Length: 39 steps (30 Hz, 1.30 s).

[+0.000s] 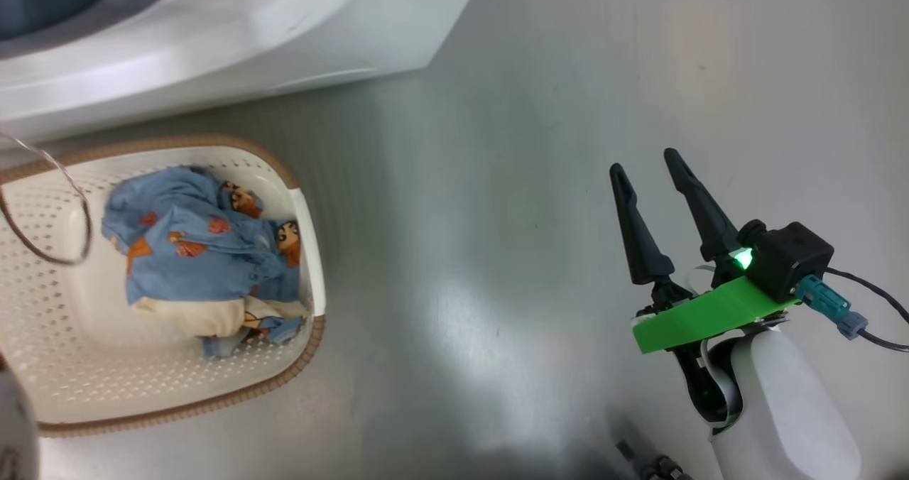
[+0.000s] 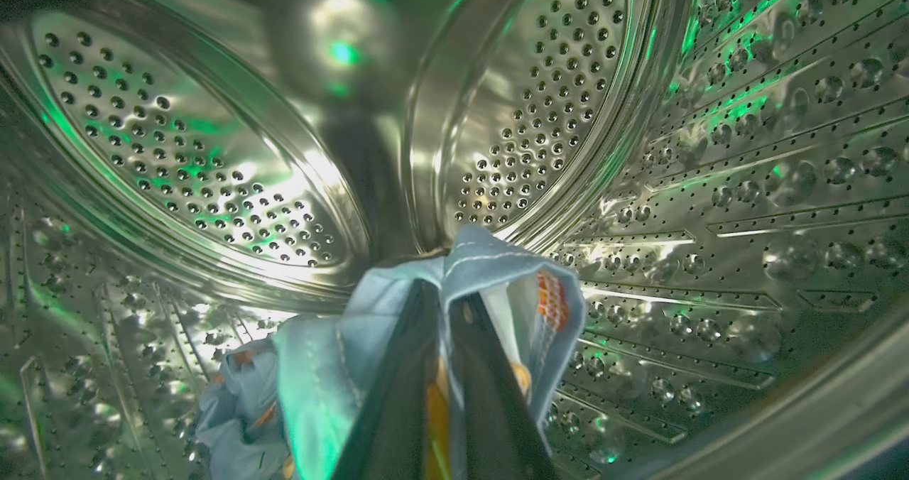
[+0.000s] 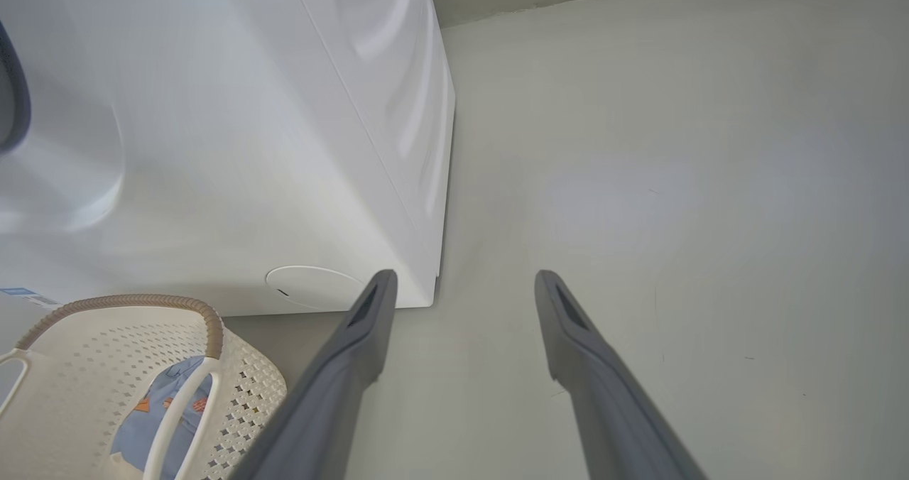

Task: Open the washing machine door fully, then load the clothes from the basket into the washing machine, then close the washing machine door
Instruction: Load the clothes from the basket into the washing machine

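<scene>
left gripper (image 2: 446,299) clamped on clothes (image 2: 319,373), bottom centre, inside drum (image 2: 710,182); fabric wraps its tips. right gripper (image 1: 643,164) apart, lower right, over floor (image 1: 497,182). basket (image 1: 213,143) lower left holds more; wire loop (image 1: 78,196) crosses it. washing machine (image 1: 248,33) cropped upper left.

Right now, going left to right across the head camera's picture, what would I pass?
The basket holding clothes → grey floor → right gripper, fingers apart.
</scene>
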Available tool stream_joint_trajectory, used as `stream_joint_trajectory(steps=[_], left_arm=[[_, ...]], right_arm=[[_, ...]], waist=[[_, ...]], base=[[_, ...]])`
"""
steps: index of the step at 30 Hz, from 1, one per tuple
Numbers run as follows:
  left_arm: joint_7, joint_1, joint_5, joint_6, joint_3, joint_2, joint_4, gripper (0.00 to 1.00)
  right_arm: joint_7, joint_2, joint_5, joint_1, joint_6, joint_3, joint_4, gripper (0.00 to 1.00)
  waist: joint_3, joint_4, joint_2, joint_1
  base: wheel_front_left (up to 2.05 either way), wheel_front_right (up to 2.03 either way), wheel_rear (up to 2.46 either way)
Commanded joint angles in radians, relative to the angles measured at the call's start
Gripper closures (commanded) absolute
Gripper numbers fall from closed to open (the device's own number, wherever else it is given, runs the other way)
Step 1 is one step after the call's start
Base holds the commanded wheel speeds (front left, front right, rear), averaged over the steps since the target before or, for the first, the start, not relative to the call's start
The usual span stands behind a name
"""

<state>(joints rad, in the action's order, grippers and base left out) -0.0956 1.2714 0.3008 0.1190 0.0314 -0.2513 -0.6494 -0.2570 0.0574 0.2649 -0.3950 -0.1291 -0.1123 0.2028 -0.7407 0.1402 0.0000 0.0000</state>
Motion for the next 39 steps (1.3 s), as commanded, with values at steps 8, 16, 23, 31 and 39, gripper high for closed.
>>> stream_joint_trajectory(steps=[8,16,23,31,39], left_arm=[[-0.009,0.178,0.000,0.008,0.025,-0.107,-0.029,1.00],[0.047,0.304,0.040,0.011,0.053,-0.174,-0.086,1.00],[0.140,0.330,0.112,0.011,0.096,-0.213,-0.129,1.00],[0.210,0.334,0.152,0.012,0.119,-0.245,-0.172,1.00],[0.139,0.317,0.158,0.007,0.123,-0.235,-0.186,0.00]], right_arm=[[-0.005,-0.007,0.040,-0.003,-0.002,-0.039,-0.031,0.00],[-0.005,-0.007,0.064,-0.020,-0.002,-0.053,-0.039,0.00],[-0.005,-0.007,0.075,-0.026,-0.002,-0.056,-0.044,0.00],[-0.005,-0.007,0.081,-0.034,-0.002,-0.059,-0.041,0.00],[-0.005,-0.007,0.075,-0.044,-0.002,-0.049,-0.040,0.00]], waist=[[-0.084,0.047,0.0000,0.0000],[-0.161,0.072,0.0000,0.0000],[-0.201,0.086,0.0000,0.0000],[-0.213,0.082,0.0000,0.0000],[-0.189,0.069,0.0000,0.0000]], base=[[0.00,0.00,0.00],[0.00,0.00,0.00],[0.00,0.00,0.00],[0.00,0.00,0.00],[0.00,0.00,0.00]])
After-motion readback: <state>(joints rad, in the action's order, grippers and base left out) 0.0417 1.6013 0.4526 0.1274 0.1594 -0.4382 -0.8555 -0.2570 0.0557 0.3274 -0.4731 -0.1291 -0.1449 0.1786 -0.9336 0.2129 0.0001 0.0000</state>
